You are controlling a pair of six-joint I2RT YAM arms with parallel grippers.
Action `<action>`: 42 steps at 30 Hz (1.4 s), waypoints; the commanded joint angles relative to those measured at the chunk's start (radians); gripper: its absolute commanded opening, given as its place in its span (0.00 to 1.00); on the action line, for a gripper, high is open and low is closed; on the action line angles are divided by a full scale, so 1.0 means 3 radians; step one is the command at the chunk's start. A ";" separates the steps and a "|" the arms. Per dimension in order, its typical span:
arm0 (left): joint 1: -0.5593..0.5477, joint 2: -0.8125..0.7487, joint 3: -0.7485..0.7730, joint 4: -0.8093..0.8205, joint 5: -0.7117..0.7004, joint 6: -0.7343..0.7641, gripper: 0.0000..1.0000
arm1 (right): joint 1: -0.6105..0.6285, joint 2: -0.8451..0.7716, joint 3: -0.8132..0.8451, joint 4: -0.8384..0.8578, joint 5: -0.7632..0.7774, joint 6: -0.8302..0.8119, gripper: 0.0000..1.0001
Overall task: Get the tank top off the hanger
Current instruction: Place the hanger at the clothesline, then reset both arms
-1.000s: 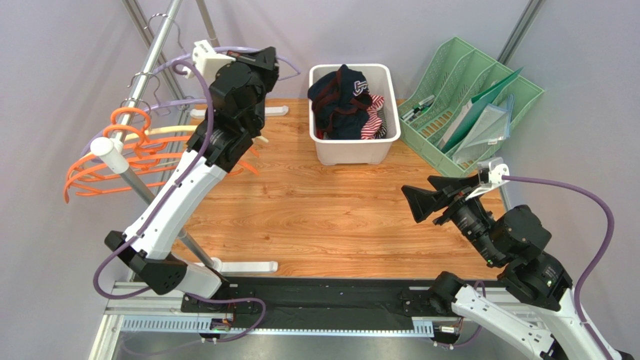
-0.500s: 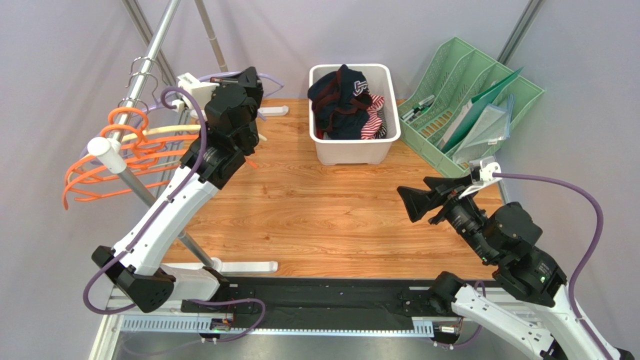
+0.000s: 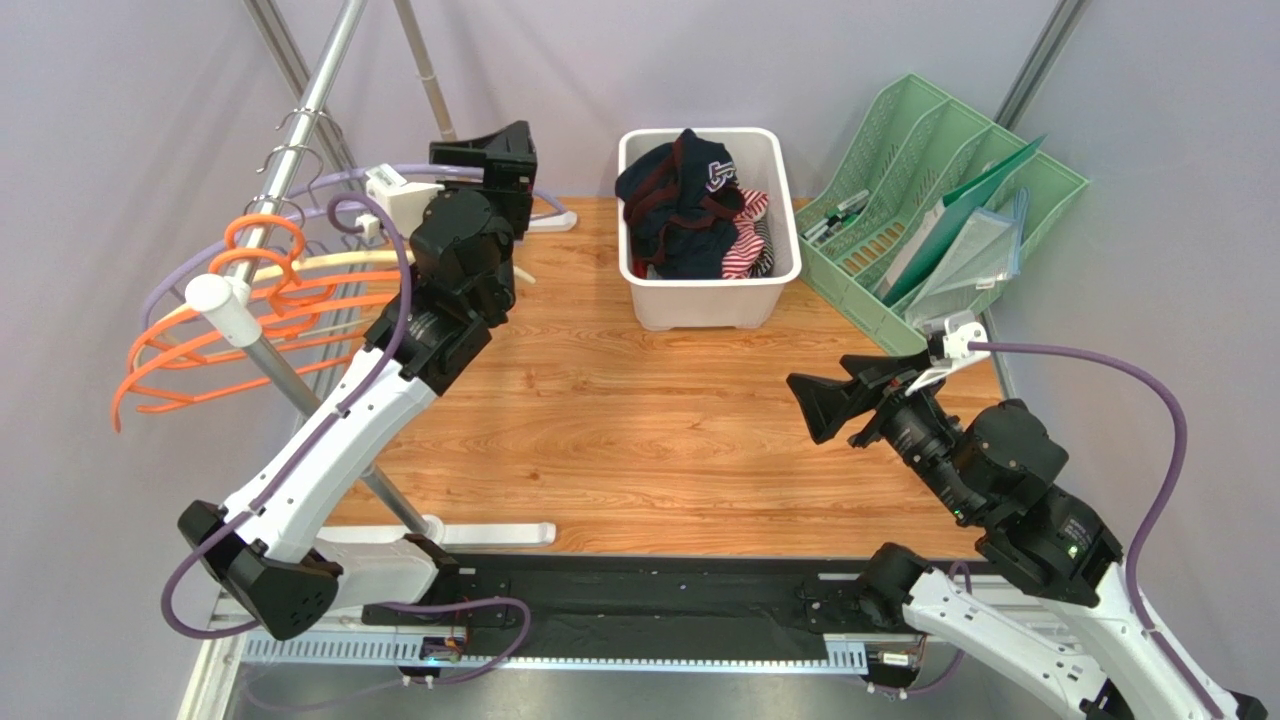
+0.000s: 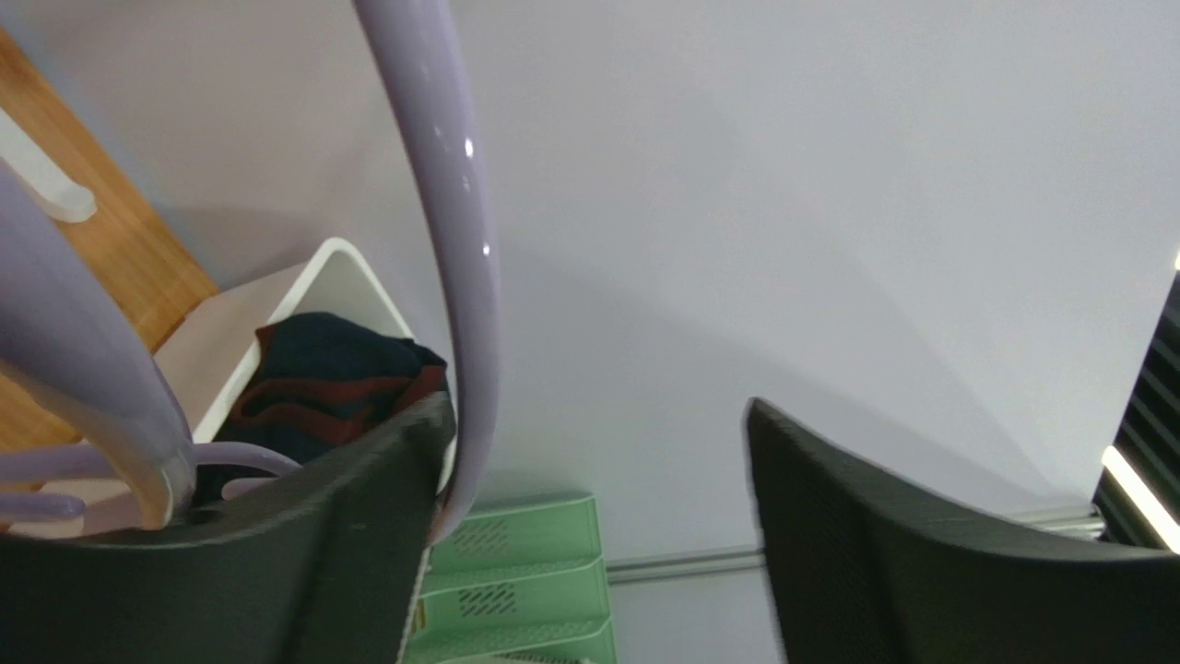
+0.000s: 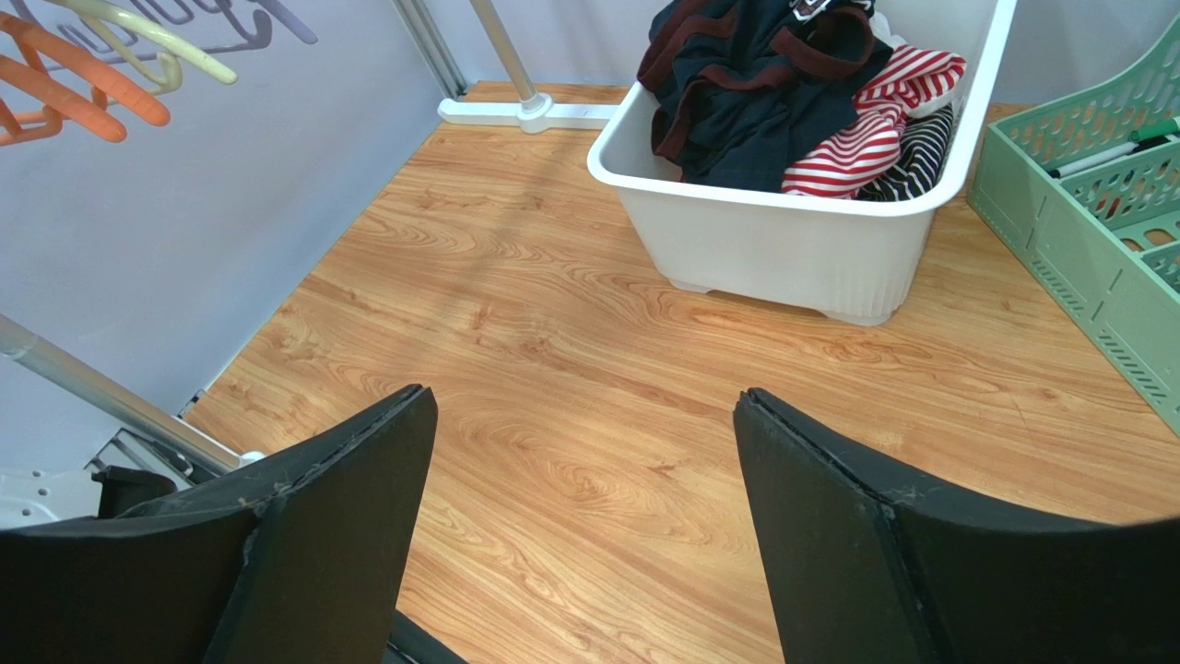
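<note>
Overhead, the left gripper (image 3: pixel 484 155) is hovering high beside the clothes rail (image 3: pixel 290 158), its fingers standing wide apart and gripping nothing. In its wrist view a glossy lilac bar (image 4: pixel 450 249) is curving down to just beside the inner edge of the finger (image 4: pixel 277 554) on that view's left. Whether the two are touching is hard to make out. Whether the bar is a hanger or the arm's own cable cannot be told, since both its ends are running out of the picture. Behind this gripper, orange hangers (image 3: pixel 323 308) are hanging bunched on the rail, overlapping too much to count. The right gripper (image 3: pixel 842 393) is hovering above the wooden table (image 3: pixel 631 435), its jaws likewise spread wide and empty. Ahead of it and slightly to its right the white bin (image 5: pixel 776 249) is sitting on the table, holding a crumpled heap. A navy garment (image 5: pixel 734 97) with dark red trim is lying on top, with red-and-white striped cloth (image 5: pixel 866 139) beside it. The heap is being cut off by the wrist view's upper edge, so which piece is the tank top cannot be told. Farther to that gripper's right a green file tray (image 3: pixel 962 180) is standing.
</note>
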 commanded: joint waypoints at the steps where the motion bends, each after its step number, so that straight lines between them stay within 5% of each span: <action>1: 0.0005 -0.0182 0.0370 -0.0460 0.0034 -0.0370 0.99 | 0.0005 0.0016 -0.0008 0.0154 -0.0013 0.0034 0.85; 2: 0.0005 -0.0172 0.0594 -0.0994 0.0029 -0.0584 0.99 | 0.0005 0.0021 -0.0008 0.0154 -0.0013 0.0034 0.85; 5: 0.0005 -0.0172 0.0795 -0.1377 0.0049 -0.0857 0.99 | 0.0005 0.0031 -0.0018 0.0180 -0.0012 0.0034 0.85; 28: -0.0005 -0.0422 0.0724 -0.1449 0.0862 -0.1057 0.99 | 0.0000 0.0092 -0.0008 0.0195 -0.0048 0.0085 0.85; 42: -0.0082 -0.0535 0.0509 -0.1454 0.0959 -0.1021 0.99 | 0.0005 0.0108 -0.0038 0.0205 -0.0033 0.0090 0.86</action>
